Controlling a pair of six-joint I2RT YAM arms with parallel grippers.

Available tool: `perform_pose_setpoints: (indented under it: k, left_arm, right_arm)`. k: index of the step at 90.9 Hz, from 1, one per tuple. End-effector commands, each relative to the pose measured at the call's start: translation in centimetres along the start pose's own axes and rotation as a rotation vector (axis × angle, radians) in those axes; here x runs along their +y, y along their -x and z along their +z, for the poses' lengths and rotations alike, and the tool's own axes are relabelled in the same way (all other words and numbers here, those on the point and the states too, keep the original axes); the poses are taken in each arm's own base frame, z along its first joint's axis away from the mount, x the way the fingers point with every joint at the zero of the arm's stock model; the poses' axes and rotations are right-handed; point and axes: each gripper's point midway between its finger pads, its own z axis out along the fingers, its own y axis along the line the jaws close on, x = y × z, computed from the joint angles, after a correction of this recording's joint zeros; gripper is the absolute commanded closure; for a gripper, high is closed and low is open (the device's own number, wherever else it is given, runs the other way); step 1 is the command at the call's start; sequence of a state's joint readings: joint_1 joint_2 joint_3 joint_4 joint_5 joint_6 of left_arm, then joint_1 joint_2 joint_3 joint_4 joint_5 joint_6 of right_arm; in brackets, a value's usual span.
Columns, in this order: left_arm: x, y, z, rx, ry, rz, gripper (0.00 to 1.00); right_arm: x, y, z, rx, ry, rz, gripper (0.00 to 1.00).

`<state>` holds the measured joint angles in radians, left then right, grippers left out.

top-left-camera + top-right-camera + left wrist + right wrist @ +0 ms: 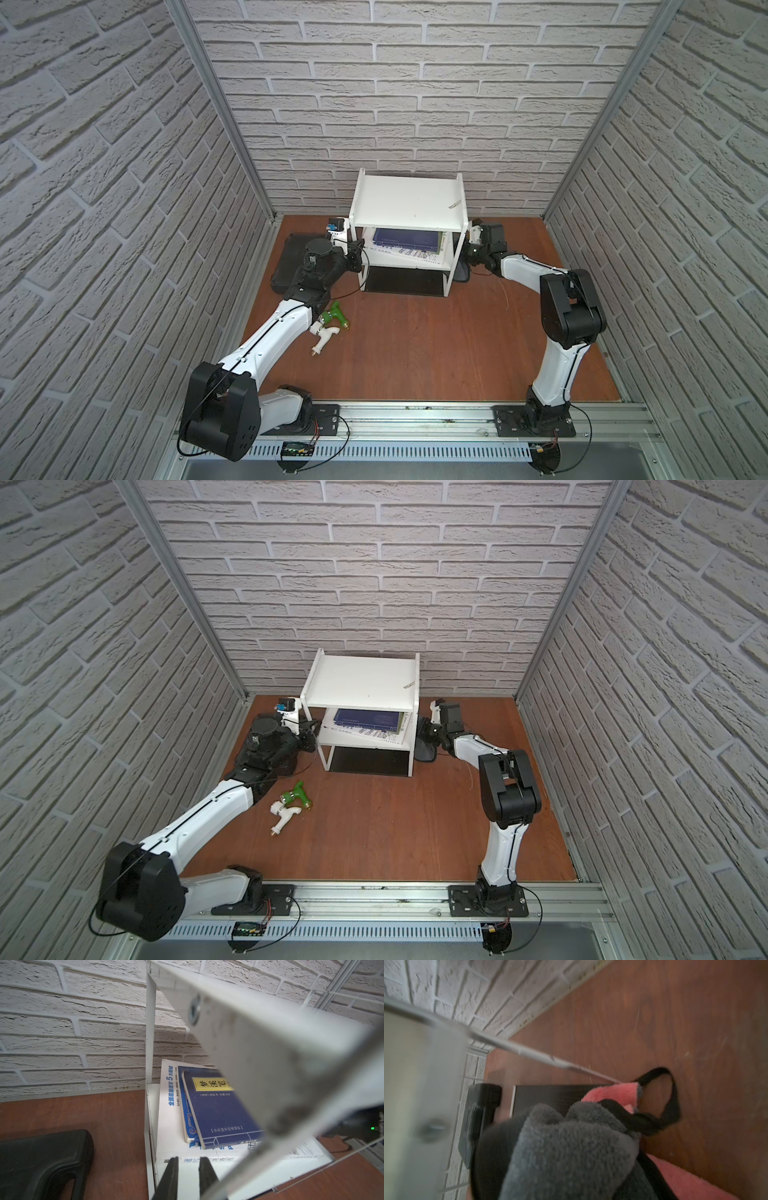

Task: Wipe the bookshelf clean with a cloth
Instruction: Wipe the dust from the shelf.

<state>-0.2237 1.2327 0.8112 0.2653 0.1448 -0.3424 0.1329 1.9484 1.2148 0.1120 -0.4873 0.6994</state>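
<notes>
Evidently the wipe is only being set up. In both top views the bookshelf [407,203] stands on the bench [415,353] against the back wall. The right gripper [467,254] holds the cloth [462,272] low, just beside the shelf's right frame, and the left gripper [354,251] is at the left post. Only the left wrist view shows its jaws narrowly apart before the books [220,1109]; I cannot tell whether they nip the frame. Only the right wrist view shows the cloth bunched over closed jaws, pink patch and loop [660,1095] dangling. Next, I judge, the cloth must be raised onto a board and pressed flat.
</notes>
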Motion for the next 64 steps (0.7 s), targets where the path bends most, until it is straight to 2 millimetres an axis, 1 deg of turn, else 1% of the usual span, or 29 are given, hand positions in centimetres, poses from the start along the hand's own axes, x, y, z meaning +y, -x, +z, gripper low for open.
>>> perform_pose_setpoints:
  k: [1, 3, 5, 7, 12, 16, 17, 21, 24, 28, 33, 35, 36, 42, 45, 47, 51, 54, 57, 60, 64]
  left_arm:
    - [0.9, -3.8, 0.4, 0.108, 0.052, 0.032, 1.0]
    - [1.0, -3.9, 0.4, 0.11, 0.053, 0.031, 1.0]
    - [0.9, -4.0, 0.4, 0.113, 0.051, 0.03, 1.0]
    - [0.9, -4.0, 0.5, 0.115, 0.051, 0.03, 1.0]
    - [0.9, -4.1, 0.6, 0.118, 0.049, 0.031, 1.0]
    - [0.9, -4.2, 0.7, 0.12, 0.048, 0.032, 1.0]
    - [0.9, -4.1, 0.7, 0.12, 0.049, 0.031, 1.0]
    - [0.8, -4.1, 0.7, 0.117, 0.05, 0.03, 1.0]
    - [0.8, -4.0, 0.7, 0.115, 0.05, 0.032, 1.0]
    - [0.8, -3.9, 0.7, 0.114, 0.05, 0.033, 1.0]
    - [0.6, -3.9, 0.8, 0.115, 0.048, 0.035, 1.0]
    - [0.7, -4.0, 0.8, 0.116, 0.048, 0.034, 1.0]
    - [0.6, -4.0, 0.9, 0.117, 0.047, 0.035, 1.0]
    - [0.6, -4.2, 1.1, 0.124, 0.047, 0.033, 1.0]
    - [0.6, -4.3, 1.2, 0.125, 0.044, 0.034, 1.0]
    - [0.6, -4.3, 1.3, 0.127, 0.042, 0.034, 1.0]
    - [0.4, -4.3, 1.4, 0.13, 0.035, 0.033, 1.0]
    - [0.3, -4.4, 1.6, 0.136, 0.029, 0.031, 1.0]
    - [0.1, -4.4, 1.8, 0.139, 0.02, 0.031, 1.0]
    - [-0.1, -4.5, 2.0, 0.142, 0.013, 0.032, 1.0]
    - [-0.8, -4.7, 2.4, 0.148, -0.002, 0.036, 1.0]
  right_arm:
    - [1.0, -6.5, 0.8, 0.193, 0.144, 0.104, 0.97]
    - [0.7, -6.5, 0.9, 0.186, 0.148, 0.12, 0.97]
    - [0.8, -5.8, 1.0, 0.169, 0.153, 0.131, 0.97]
    - [-0.1, -5.5, 1.6, 0.169, 0.138, 0.159, 0.97]
    - [0.2, -3.0, 2.9, 0.143, 0.153, 0.202, 0.97]
    - [1.2, -0.3, 3.8, 0.097, 0.171, 0.213, 0.97]
    - [0.9, 0.0, 4.2, 0.092, 0.164, 0.224, 0.97]
    - [0.9, 1.3, 5.6, 0.065, 0.156, 0.254, 0.97]
    - [1.3, 2.0, 6.4, 0.05, 0.166, 0.279, 0.97]
    - [1.2, 1.8, 7.5, 0.049, 0.182, 0.308, 0.97]
    - [1.2, 0.0, 8.1, 0.067, 0.185, 0.307, 0.97]
    - [0.6, -1.4, 8.2, 0.088, 0.167, 0.308, 0.97]
    - [0.6, -2.0, 8.2, 0.096, 0.163, 0.303, 0.98]
    - [-0.6, -6.1, 7.5, 0.169, 0.152, 0.302, 0.97]
    - [-0.9, -7.7, 7.0, 0.204, 0.178, 0.33, 0.97]
    - [-1.0, -8.2, 6.6, 0.22, 0.199, 0.352, 0.97]
    - [-1.2, -7.8, 6.1, 0.223, 0.247, 0.402, 0.97]
    - [-1.4, -6.8, 5.8, 0.209, 0.274, 0.443, 0.97]
    - [-1.9, -5.2, 5.6, 0.168, 0.285, 0.476, 0.97]
    - [-2.3, -3.1, 5.5, 0.114, 0.279, 0.488, 0.97]
    - [-2.7, -1.6, 5.5, 0.083, 0.249, 0.486, 0.97]
